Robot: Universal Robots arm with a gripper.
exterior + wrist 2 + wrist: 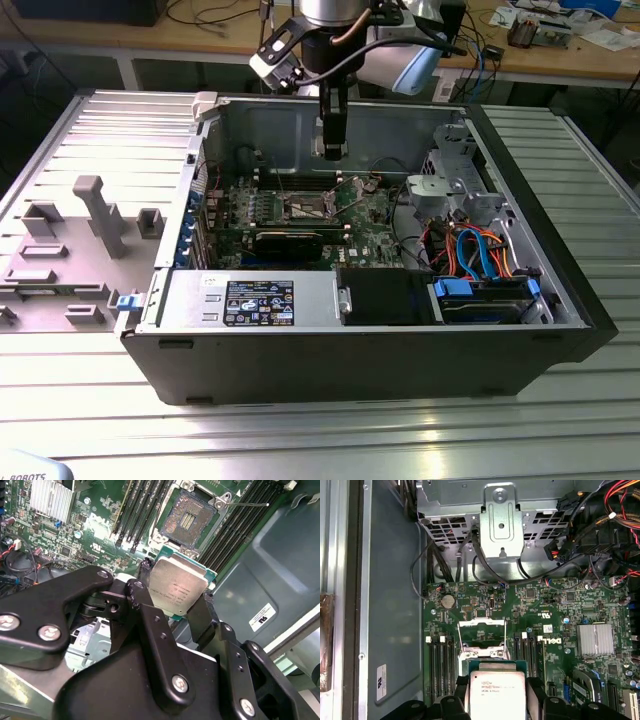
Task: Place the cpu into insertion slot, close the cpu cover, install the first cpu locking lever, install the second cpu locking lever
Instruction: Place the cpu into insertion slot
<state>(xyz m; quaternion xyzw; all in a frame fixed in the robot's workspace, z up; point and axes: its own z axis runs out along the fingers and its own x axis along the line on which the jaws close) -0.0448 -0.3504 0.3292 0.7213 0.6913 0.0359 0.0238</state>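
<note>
Bench: a ribbed silver metal bench (300, 440) carries the case and the tray in the exterior view
Case: a black open computer case (380, 350) lies on its side on the bench, its inside facing up
Tray: a grey plastic fixture tray (70, 250) sits just beside the case, on the exterior view's left
Board: a green motherboard (375, 215) lies flat on the floor of the case
Hand: the black two-fingered hand (333, 150) hangs from the arm over the far part of the case, and its fingers (145, 575) are closed on two opposite edges of the chip
Slot: the square insertion slot with dark centre and silvery rim (187, 520) sits on the motherboard between rows of long black memory slots (140, 510), with its contact field uncovered
Cover: the thin silvery metal cpu cover frame (481, 624) stands at the slot's edge nearest the hand; how far it tilts I cannot tell
Cpu: the small flat square cpu with silver-grey metal top (497, 695) is gripped in the hand, its metal top facing the wrist cameras, in the air near the slot and apart from it
Lever: a thin wire locking lever (245, 503) reaches out from the slot's corner across the neighbouring memory slots
</note>
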